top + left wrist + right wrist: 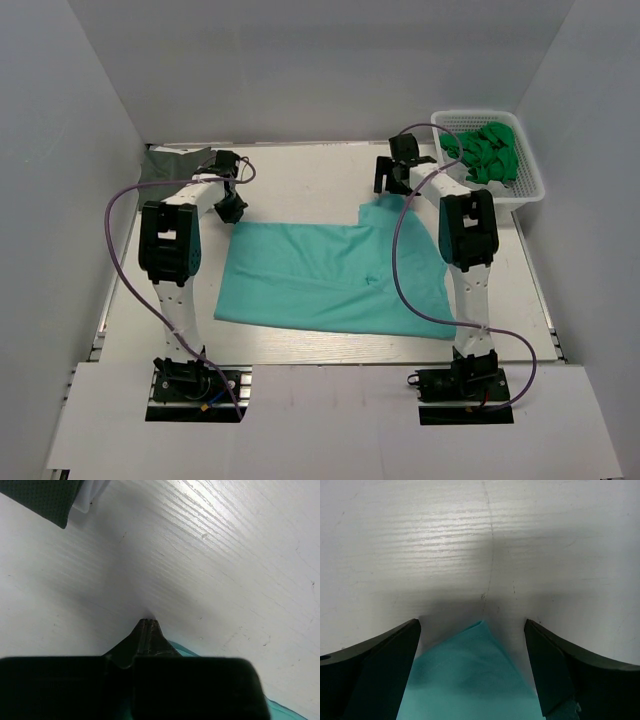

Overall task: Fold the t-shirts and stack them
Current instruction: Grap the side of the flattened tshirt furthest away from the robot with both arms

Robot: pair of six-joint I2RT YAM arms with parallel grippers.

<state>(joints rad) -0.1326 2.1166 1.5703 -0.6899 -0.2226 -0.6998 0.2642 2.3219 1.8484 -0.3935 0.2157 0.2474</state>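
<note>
My left gripper (148, 625) is closed at the 10 o'clock corner of the teal t-shirt (330, 275), which lies flat on the table (300, 180). My right gripper (472, 625) stands wide, straddling its 1 o'clock corner.

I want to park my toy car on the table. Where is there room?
Bare table at the back, between the left hand and right hand, beyond the teal t-shirt. Crowded: the basket corner and dark t-shirt corner.
</note>
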